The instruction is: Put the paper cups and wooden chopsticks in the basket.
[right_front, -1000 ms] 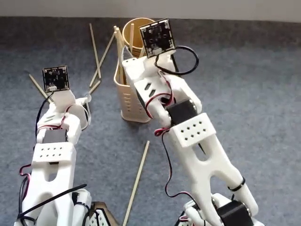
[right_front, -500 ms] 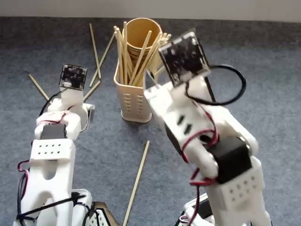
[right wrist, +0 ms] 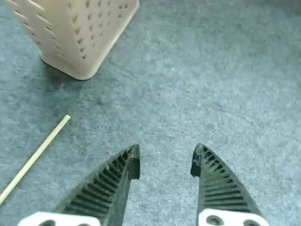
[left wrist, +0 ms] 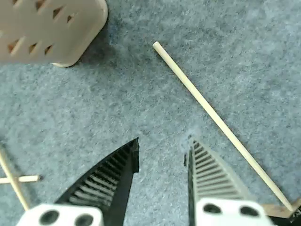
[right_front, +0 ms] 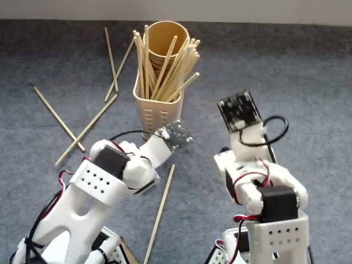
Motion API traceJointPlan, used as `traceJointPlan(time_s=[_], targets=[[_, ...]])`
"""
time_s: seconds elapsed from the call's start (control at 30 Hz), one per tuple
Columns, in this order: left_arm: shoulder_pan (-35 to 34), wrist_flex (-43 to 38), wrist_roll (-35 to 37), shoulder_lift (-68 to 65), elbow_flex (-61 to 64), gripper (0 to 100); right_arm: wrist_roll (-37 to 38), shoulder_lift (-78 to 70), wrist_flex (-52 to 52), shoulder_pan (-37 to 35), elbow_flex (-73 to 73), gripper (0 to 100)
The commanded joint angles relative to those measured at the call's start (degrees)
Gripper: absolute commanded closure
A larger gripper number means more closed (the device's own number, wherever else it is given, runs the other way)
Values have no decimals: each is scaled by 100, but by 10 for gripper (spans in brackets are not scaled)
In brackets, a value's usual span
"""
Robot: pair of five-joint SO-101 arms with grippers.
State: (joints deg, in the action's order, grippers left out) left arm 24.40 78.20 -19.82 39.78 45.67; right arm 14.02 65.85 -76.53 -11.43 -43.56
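the released, empty left hand (left wrist: 162,150) is best centred over the thin pale wooden chopstick (left wrist: 211,117) lying near the beige perforated plastic basket (left wrist: 47,28), so that it is straddled squarely before closing.

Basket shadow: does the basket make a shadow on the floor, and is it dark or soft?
Yes. Right wrist view: a soft dark patch lies on the carpet along the bottom edge of the basket. Left wrist view: the same soft shadow sits beside the basket's base, while the chopstick casts hardly any. No bright glare in either view.
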Motion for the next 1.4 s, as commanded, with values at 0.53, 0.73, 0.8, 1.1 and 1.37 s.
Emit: traceJointPlan(time_s=[0.53,0.73,0.8,1.1,1.37], targets=[[242,-2259,1793,-2334,-101,726,290,3108,664,576,-3178,811],[251,-1969,2374,-2018,-400,726,290,3108,664,576,-3187,811],[400,-1978,2462,-2018,-400,726,290,3108,664,576,-3187,811],[919,-2963,2725,-2730,13,727,290,3116,655,1103,-3169,811],[655,-3437,2760,-3679,-75,867,290,3152,655,1226,-3160,811]])
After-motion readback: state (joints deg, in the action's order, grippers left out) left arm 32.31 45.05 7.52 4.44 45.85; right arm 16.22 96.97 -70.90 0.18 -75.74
